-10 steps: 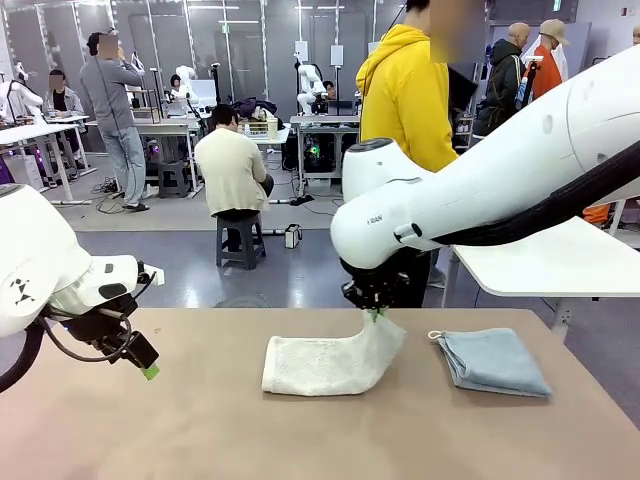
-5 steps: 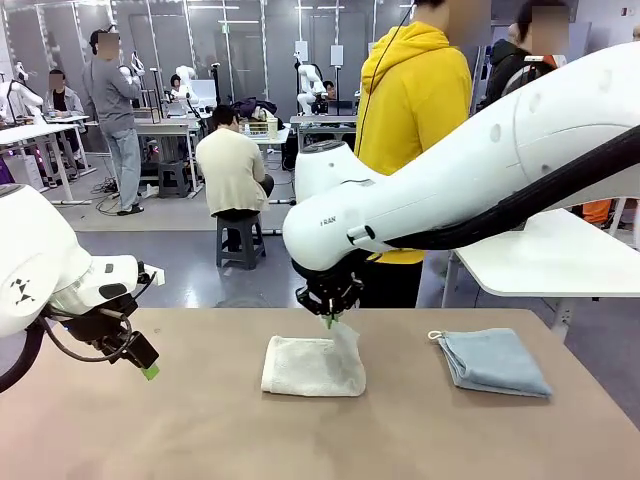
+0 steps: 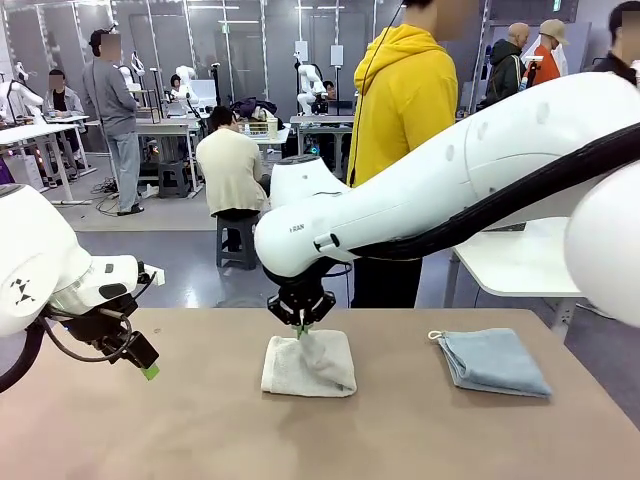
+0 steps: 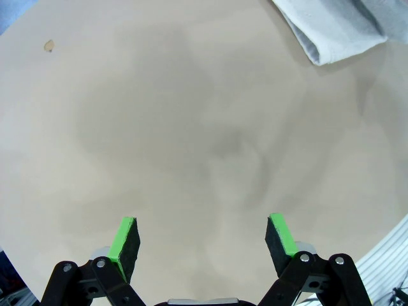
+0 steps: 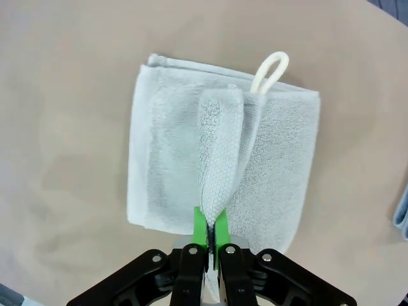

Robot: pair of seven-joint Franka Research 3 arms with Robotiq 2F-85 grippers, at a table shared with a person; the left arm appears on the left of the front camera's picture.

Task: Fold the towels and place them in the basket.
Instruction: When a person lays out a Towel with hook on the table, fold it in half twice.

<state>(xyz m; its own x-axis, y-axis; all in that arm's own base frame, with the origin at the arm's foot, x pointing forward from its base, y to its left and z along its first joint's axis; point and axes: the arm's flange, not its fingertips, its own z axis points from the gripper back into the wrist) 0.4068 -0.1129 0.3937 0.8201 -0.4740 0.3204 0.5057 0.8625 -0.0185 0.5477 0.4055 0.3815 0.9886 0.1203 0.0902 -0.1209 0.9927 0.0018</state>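
The cream-white towel [image 3: 309, 364] lay folded at the middle of the table [image 3: 200, 430], its upper layer pinched and lifted by the right gripper [image 3: 300, 327], whose jaws were clamped on the fabric. The light blue towel [image 3: 492, 361] lay folded well to its right. The left gripper [image 4: 203, 238] hovered left of it, jaws spread wide and holding nothing.

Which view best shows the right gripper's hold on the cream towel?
Right wrist view: the right gripper pinches a raised fold of the cream towel. Front view shows it smaller; left wrist view catches a corner.
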